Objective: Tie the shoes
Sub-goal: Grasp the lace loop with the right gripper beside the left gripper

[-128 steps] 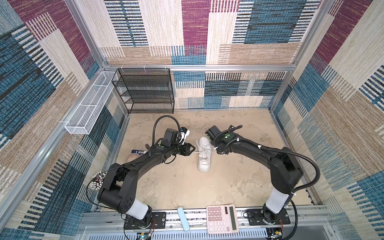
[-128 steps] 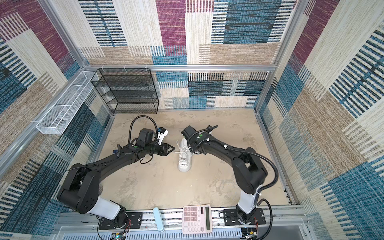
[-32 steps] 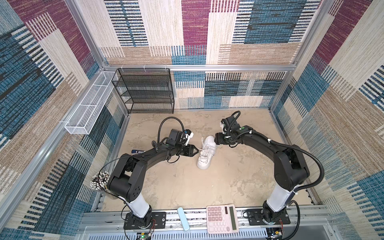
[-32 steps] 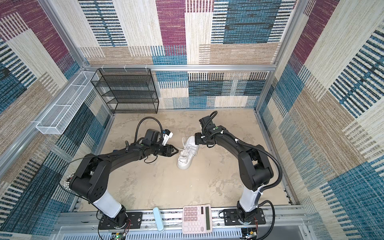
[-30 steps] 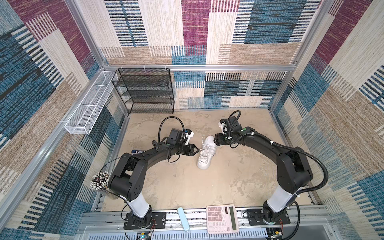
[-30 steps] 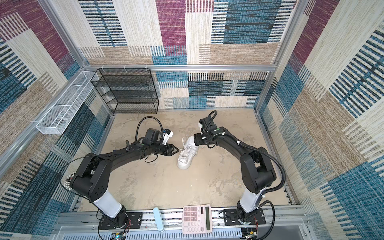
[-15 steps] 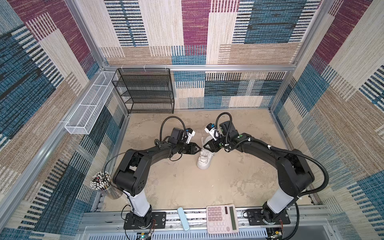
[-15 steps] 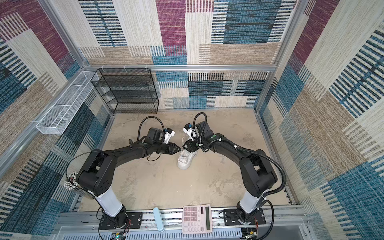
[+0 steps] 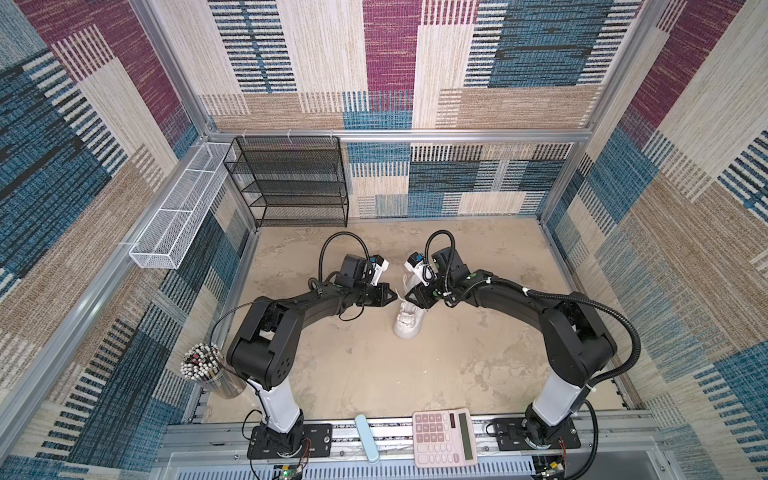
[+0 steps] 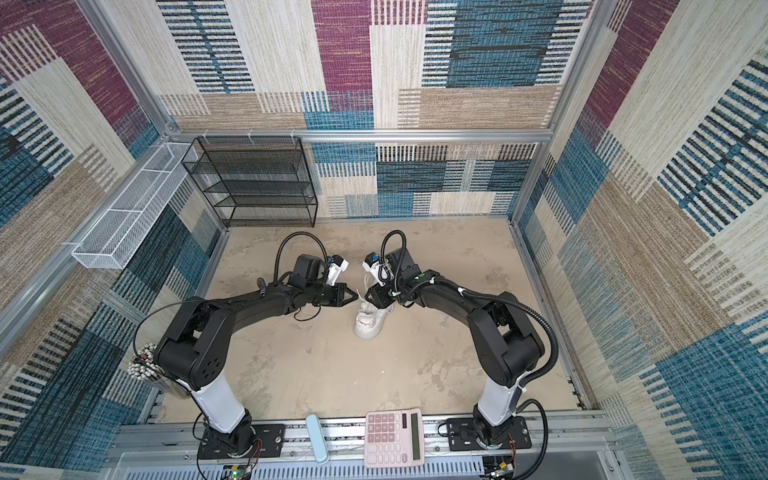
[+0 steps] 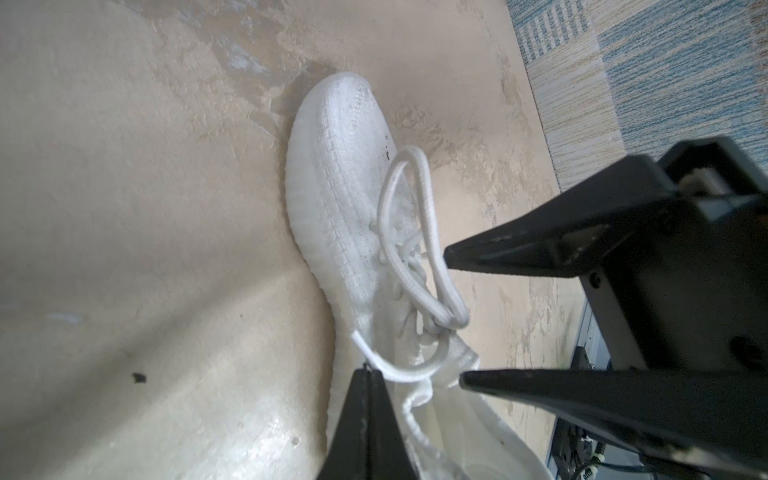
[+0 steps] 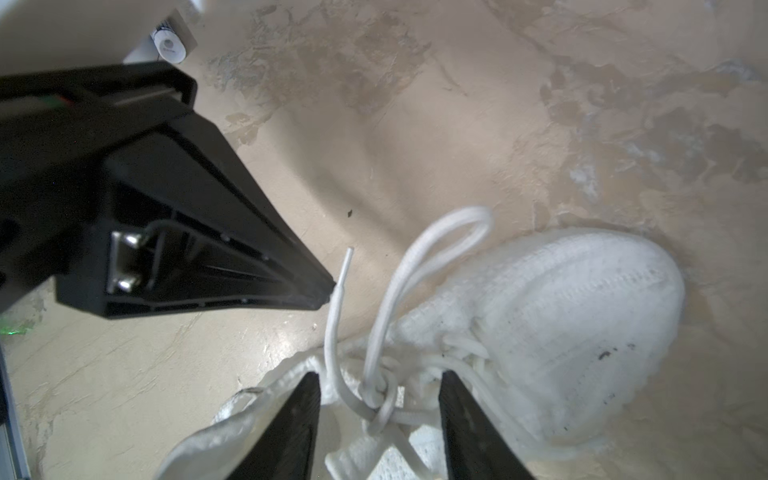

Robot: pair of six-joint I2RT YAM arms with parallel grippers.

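The white shoe [image 9: 409, 324] [image 10: 370, 324] stands mid-floor, toe toward the back wall. My left gripper [image 9: 394, 296] [image 10: 358, 296] is shut on the free lace end [image 12: 337, 286] beside the collar; its closed tips [image 11: 368, 374] pinch the lace just below the aglet. My right gripper [image 9: 409, 298] [image 12: 380, 388] is open over the tongue, one finger on each side of the knot [image 12: 380, 390] [image 11: 453, 320] without touching it. One lace loop [image 11: 409, 174] [image 12: 457, 224] lies forward over the knit upper [image 11: 345, 174].
A black mesh rack [image 9: 291, 178] stands at the back left wall, a white wire basket [image 9: 178, 216] hangs on the left wall. A cup of pens [image 9: 203, 368] sits by the left arm's base. A pink calculator [image 9: 442, 436] and a light blue case [image 9: 366, 436] lie on the front rail.
My left gripper has closed on the lace end. The right gripper has swung in from the shoe's right side to above the knot, its jaws narrowing.
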